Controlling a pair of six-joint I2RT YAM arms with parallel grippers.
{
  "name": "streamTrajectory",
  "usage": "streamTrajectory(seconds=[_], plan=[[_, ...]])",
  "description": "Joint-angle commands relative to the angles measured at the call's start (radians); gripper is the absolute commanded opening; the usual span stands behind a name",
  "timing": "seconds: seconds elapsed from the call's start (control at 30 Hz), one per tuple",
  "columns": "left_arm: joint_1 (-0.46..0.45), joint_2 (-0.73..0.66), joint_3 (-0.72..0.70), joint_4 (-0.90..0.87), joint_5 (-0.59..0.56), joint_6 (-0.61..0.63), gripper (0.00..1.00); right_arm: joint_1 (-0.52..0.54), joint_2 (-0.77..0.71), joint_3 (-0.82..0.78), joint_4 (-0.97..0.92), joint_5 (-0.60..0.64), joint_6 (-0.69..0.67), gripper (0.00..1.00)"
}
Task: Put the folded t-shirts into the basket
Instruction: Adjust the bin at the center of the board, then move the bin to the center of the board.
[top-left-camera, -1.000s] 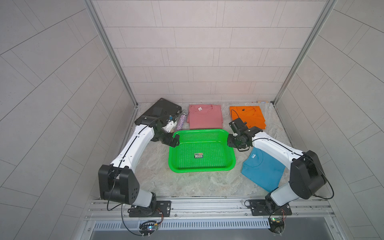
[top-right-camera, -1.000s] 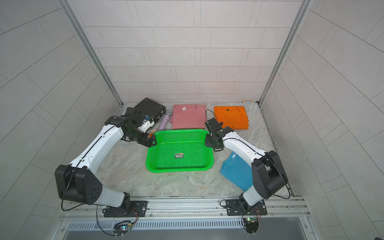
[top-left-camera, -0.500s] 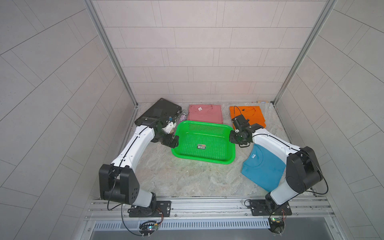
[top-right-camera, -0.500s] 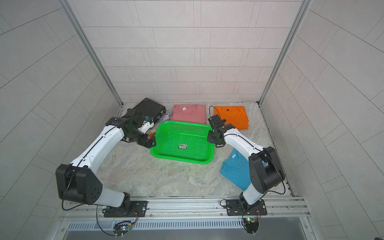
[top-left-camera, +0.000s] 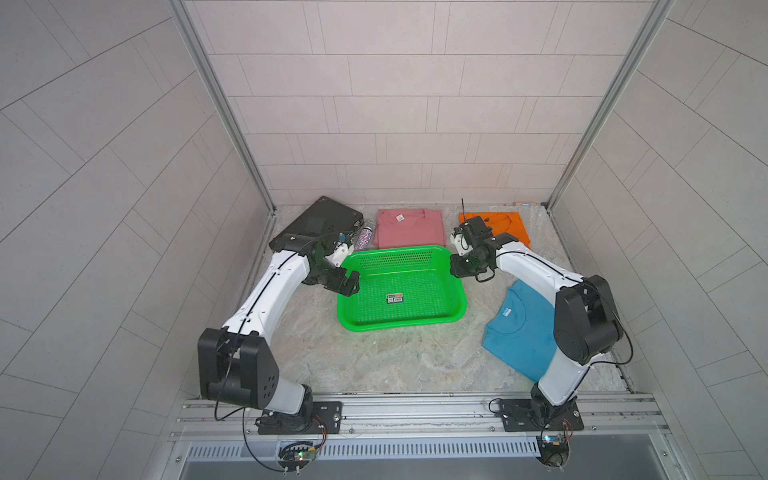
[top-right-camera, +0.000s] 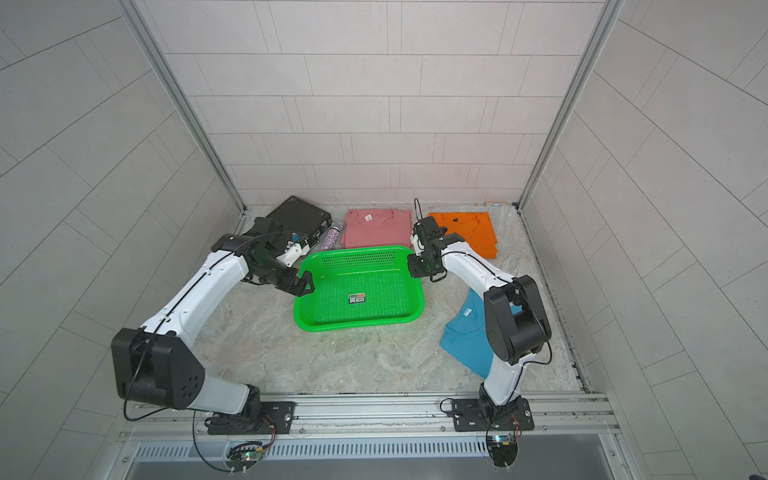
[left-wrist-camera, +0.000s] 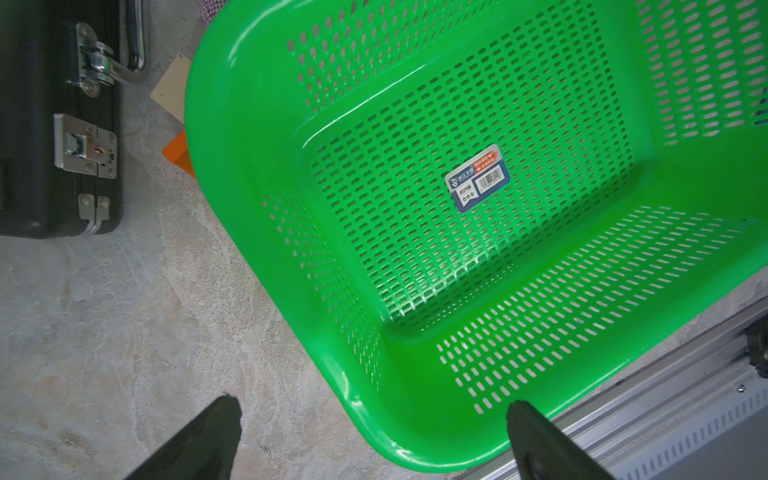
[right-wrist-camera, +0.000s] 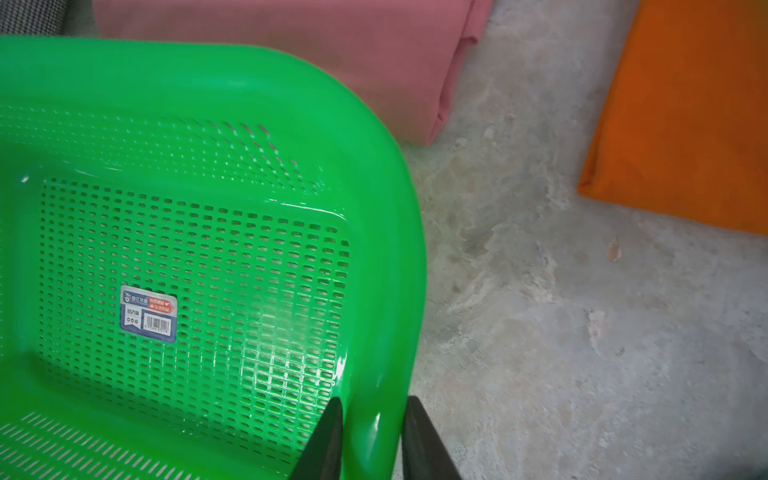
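So, the right end effector (right-wrist-camera: 372, 413) pinches the rim of the green basket (top-left-camera: 395, 250); the left end effector (left-wrist-camera: 370, 403) gapes wide at its other side. The pink t-shirt (top-left-camera: 409, 228), orange t-shirt (top-left-camera: 509, 226) and teal t-shirt (top-left-camera: 519, 332) lie outside on the worktop (top-left-camera: 374, 365).

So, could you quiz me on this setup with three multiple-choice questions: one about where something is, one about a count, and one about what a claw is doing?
1. Where is the pink t-shirt relative to the basket?
A inside it; B beyond it, on the table; C in front of it.

2. How many folded t-shirts lie on the table?
A one; B two; C three.

3. What is the right gripper doing?
A hanging open in the air; B closed on the basket's rim; C holding a shirt.

Answers:
1 B, it lies flat past the far rim.
2 C, the pink one, the orange t-shirt and the teal t-shirt; none is in the basket.
3 B, the right wrist view shows it pinching the rim.
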Motion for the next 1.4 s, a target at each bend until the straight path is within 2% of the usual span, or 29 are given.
streamTrajectory(seconds=[0.0,0.07,0.17,0.27,0.33,0.47,0.57,0.67,0.73,0.9,1.03,1.17,1.37], plan=[[0.003,-0.015,-0.006,-0.004,0.029,0.004,1.0,-0.004,0.005,0.025,-0.044,-0.021,-0.049,0.28],[0.003,-0.016,-0.005,-0.006,0.031,0.004,1.0,-0.005,0.006,0.03,-0.065,-0.026,-0.029,0.32],[0.003,-0.01,0.015,-0.008,0.03,0.007,1.0,-0.005,-0.026,0.045,-0.103,-0.043,0.046,0.45],[0.004,0.001,0.061,-0.018,0.033,0.001,1.0,-0.007,-0.105,0.047,-0.103,-0.072,0.117,0.67],[0.001,0.008,0.095,-0.022,0.054,0.0,1.0,-0.012,-0.16,0.06,-0.112,-0.078,0.138,0.69],[-0.003,0.041,0.172,-0.013,0.083,-0.055,1.0,-0.073,-0.267,0.06,-0.113,-0.094,0.177,0.69],[-0.024,0.041,0.18,0.012,0.114,-0.089,1.0,-0.134,-0.332,0.032,-0.116,-0.108,0.192,0.67],[-0.03,0.037,0.153,0.043,0.054,-0.119,1.0,-0.135,-0.365,-0.002,-0.13,-0.186,0.167,0.67],[-0.024,0.04,0.125,0.051,0.003,-0.137,1.0,-0.086,-0.339,-0.009,-0.133,-0.195,0.181,0.68],[-0.024,0.033,0.036,0.084,-0.129,-0.172,1.0,-0.047,-0.171,0.027,-0.189,-0.071,0.224,0.63],[-0.022,-0.031,-0.041,0.139,-0.109,-0.158,1.0,-0.026,-0.086,-0.005,-0.063,-0.061,0.282,0.56],[-0.023,-0.022,-0.023,0.131,-0.126,-0.156,1.0,0.015,0.017,0.065,-0.115,0.015,0.268,0.51],[-0.021,-0.019,-0.028,0.133,-0.129,-0.147,1.0,0.02,0.008,0.002,-0.107,0.017,0.226,0.35]])
